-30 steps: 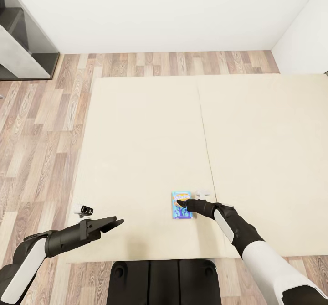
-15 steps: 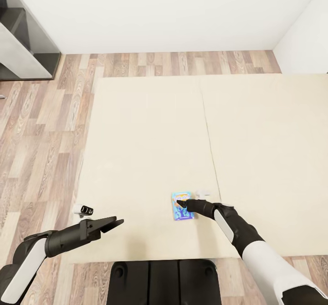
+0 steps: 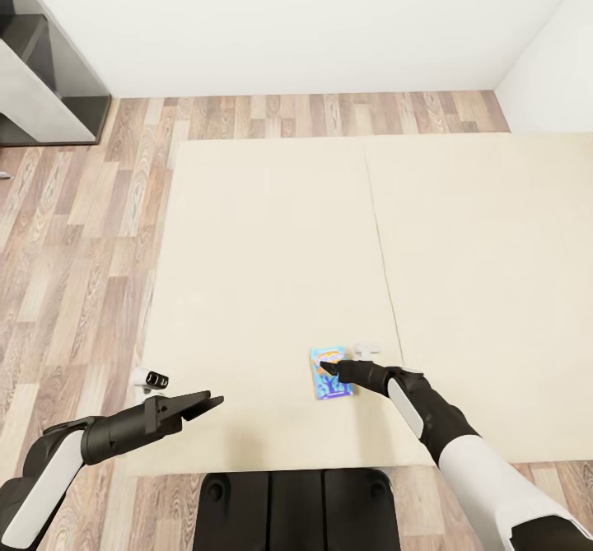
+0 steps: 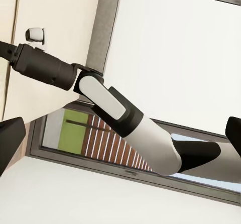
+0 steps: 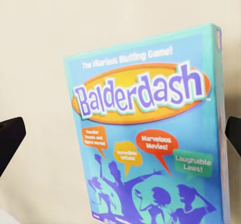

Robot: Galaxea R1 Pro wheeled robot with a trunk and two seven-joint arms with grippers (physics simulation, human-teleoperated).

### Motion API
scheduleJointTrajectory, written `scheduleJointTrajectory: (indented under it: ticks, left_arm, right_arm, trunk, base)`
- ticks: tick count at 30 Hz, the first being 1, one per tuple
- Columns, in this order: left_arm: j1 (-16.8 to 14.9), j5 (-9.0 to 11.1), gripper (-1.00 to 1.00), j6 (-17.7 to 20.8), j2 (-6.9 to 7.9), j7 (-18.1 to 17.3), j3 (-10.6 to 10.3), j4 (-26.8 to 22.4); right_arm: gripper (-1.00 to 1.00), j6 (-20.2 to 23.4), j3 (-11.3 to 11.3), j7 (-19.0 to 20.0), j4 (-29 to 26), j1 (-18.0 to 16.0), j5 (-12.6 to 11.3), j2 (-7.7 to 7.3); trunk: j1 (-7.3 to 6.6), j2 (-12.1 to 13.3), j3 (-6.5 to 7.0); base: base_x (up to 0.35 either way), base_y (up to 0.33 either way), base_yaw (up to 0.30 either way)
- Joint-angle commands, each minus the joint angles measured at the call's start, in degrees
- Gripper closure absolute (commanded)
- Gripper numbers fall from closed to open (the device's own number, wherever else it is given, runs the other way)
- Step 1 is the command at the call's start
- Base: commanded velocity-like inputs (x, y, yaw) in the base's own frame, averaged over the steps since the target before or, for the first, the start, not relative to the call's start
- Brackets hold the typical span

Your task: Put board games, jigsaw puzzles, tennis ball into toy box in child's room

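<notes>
Right gripper (image 3: 323,366) poised over small blue board game (image 3: 331,372), fingers spread wide either side of box in right wrist view, nothing pinched yet; likely lining up grasp. Game lies flat near bed's (image 3: 272,230) front edge, just beside mattress seam. Left gripper (image 3: 210,403) idle, fingers parted, over front-left corner. Beige mattress, wood-plank floor (image 3: 82,230), white walls.

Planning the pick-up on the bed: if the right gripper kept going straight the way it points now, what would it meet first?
Most likely the small blue board game lying flat on the bed. The right gripper hangs over it with its fingertips spread to either side; how much gap remains is unclear.
</notes>
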Motion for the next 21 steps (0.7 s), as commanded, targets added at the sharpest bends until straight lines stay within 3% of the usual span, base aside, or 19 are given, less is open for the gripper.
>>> scheduleJointTrajectory:
  ticks: [1,21]
  left_arm:
    - [0.0,0.1,-1.0,0.3,0.01,-0.1,0.0,0.0]
    - [0.0,0.1,-1.0,0.3,0.01,-0.1,0.0,0.0]
  right_arm:
    - [-1.0,0.3,0.2,-0.1,-0.1,0.0,-0.5,-0.09]
    - [-1.0,0.8,0.4,-0.1,0.3,0.0,-0.5,-0.39]
  trunk:
    - [0.03,-0.1,-0.06]
    - [0.03,-0.1,-0.06]
  base:
    - [0.0,0.011,0.0]
    - [0.0,0.002,0.0]
